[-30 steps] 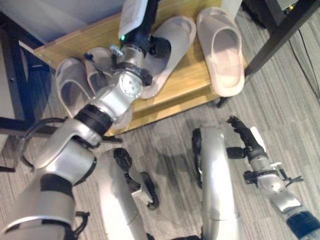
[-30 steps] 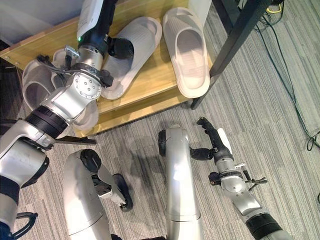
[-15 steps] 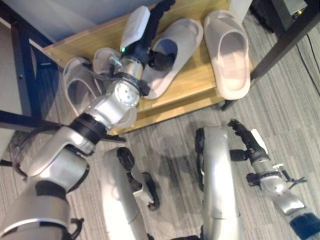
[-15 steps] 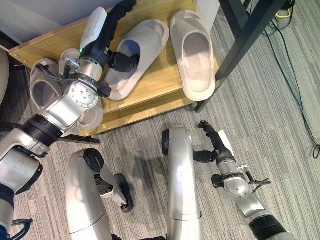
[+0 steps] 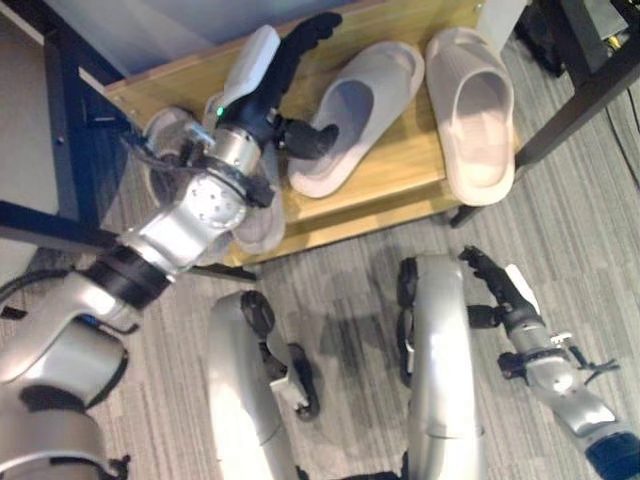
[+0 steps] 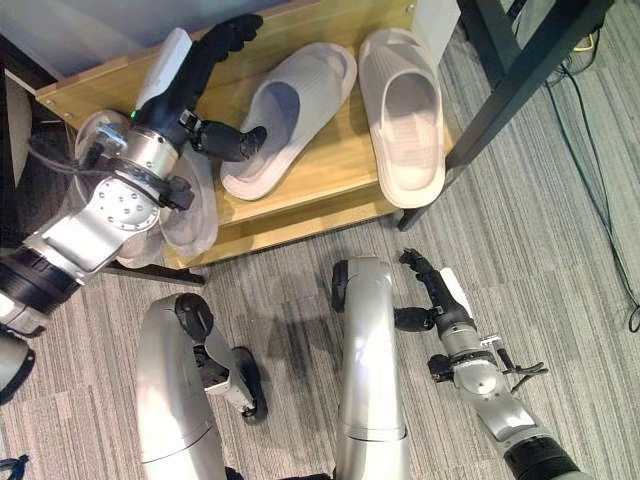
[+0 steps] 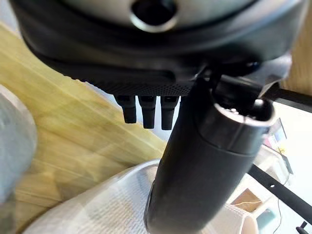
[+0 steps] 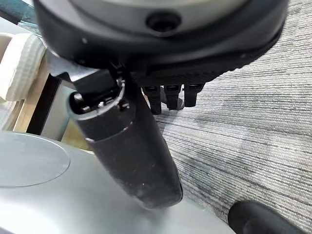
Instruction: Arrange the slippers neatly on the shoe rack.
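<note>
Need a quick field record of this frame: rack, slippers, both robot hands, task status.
shoe rack: wooden shelf, on grey carpet
slipper, right end: flat, lengthwise across the shelf
slipper, middle: angled, not parallel to its neighbour
slippers, left end: pair partly behind the left arm, one hanging past the front edge
left robot hand: fingers straight over the shelf, thumb at the angled slipper's opening
right robot hand: low over the carpet, holding nothing
status: not neat yet

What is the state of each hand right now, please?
Left hand: open, fingers straight above the shoe rack, thumb hovering over the middle slipper.
Right hand: open, holding nothing, low over the carpet.
</note>
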You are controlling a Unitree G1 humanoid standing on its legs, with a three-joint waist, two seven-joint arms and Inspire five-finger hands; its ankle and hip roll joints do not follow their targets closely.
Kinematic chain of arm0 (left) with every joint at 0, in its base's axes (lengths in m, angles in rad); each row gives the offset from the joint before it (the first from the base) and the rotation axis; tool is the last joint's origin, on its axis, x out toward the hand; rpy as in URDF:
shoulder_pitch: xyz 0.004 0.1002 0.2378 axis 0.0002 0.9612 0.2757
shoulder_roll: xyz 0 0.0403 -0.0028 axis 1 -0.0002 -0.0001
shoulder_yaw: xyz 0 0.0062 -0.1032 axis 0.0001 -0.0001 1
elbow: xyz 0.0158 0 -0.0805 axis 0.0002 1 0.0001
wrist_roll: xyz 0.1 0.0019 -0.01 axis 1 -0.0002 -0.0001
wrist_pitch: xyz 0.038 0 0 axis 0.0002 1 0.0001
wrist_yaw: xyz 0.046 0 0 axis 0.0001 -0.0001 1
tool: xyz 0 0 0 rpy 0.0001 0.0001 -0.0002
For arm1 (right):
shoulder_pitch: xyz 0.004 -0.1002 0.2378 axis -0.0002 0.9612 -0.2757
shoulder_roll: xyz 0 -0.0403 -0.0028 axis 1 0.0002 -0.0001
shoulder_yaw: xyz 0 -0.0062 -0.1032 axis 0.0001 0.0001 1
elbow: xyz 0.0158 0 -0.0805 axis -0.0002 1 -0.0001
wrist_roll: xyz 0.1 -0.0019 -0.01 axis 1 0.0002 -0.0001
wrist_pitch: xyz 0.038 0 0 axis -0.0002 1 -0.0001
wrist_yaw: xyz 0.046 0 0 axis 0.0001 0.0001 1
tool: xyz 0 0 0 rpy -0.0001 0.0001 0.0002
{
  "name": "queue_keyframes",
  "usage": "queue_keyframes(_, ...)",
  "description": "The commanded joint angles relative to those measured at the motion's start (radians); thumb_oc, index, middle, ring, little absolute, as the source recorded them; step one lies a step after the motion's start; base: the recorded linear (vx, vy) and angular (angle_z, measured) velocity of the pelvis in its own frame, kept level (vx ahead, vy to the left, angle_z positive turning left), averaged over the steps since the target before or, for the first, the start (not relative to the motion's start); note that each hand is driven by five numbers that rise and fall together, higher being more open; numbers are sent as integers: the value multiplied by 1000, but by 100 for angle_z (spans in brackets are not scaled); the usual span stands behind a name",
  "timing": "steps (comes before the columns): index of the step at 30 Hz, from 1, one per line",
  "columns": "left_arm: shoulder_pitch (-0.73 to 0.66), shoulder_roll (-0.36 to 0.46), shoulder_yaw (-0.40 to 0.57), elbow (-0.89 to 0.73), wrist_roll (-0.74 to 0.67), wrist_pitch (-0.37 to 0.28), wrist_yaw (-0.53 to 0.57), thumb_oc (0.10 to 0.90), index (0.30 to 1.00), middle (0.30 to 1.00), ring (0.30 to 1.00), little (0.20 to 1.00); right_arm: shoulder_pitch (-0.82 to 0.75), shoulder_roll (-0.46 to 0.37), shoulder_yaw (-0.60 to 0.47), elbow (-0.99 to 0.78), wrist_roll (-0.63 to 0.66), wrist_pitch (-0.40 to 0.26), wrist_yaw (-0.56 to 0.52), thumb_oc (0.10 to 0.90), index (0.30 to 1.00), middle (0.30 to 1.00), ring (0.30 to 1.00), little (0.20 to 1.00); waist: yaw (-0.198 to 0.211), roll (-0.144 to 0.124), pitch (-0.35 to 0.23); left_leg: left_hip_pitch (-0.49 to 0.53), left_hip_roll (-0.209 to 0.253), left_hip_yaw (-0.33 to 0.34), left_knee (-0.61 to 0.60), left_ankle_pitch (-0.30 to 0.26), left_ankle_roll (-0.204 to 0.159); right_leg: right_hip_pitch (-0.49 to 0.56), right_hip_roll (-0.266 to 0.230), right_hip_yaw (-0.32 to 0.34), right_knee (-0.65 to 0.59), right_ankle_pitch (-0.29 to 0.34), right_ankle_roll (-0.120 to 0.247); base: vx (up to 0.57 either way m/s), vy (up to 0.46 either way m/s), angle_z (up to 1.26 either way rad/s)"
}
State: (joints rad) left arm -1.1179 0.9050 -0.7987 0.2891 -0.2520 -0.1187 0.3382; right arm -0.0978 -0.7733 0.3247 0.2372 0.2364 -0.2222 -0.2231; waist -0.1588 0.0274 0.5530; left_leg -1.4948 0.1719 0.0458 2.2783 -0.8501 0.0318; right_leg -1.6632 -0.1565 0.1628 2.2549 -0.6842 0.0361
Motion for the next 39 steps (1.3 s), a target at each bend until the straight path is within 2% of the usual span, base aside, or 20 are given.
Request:
queue_keyframes(1, -105, 89, 67, -90, -100, -108, -14, 800, 900, 900, 900, 900, -32, -38, -64, -152, -15, -60, 7, 800, 900, 900, 900, 900, 24, -26, -33, -75, -16, -36, -53, 45, -4, 93, -48, 83, 4, -96, -23, 0, 0, 0)
queue_keyframes(3, -109, 128, 41, -112, -150, -105, -56, 800, 900, 900, 900, 900, -30, -39, -69, -149, -12, -56, 20, 800, 900, 900, 900, 900, 24, -21, -33, -75, -17, -37, -50, 44, -4, 93, -45, 87, 7, -97, -22, 0, 0, 0)
queue_keyframes(10, -181, 202, -68, -125, -157, -78, -152, 800, 900, 900, 900, 900, -30, -35, -69, -142, -14, -43, 58, 800, 900, 900, 900, 900, 22, -16, -33, -75, -14, -32, -49, 47, -5, 93, -42, 94, 5, -91, -18, 0, 0, 0)
queue_keyframes(16, -173, 226, -73, -168, -141, -78, -175, 800, 900, 900, 900, 900, -22, -27, -71, -139, -31, -45, 71, 800, 900, 900, 900, 900, 27, -11, -33, -75, -16, -33, -53, 48, -6, 93, -40, 95, 1, -87, -15, 0, 0, 0)
queue_keyframes(30, -76, 214, -31, -207, -92, -40, -231, 800, 900, 900, 900, 900, -21, -24, -78, -147, -45, -35, 89, 800, 900, 900, 900, 900, 25, -14, -33, -75, -26, -31, -57, 52, -12, 93, -36, 97, 0, -87, -18, 0, 0, 0)
queue_keyframes(39, -48, 139, -16, -263, -107, -41, -255, 800, 900, 900, 900, 900, -26, -25, -79, -148, -44, -34, 99, 800, 900, 900, 900, 900, 17, -18, -33, -75, -32, -28, -57, 53, -12, 93, -36, 98, -1, -87, -18, 0, 0, 0)
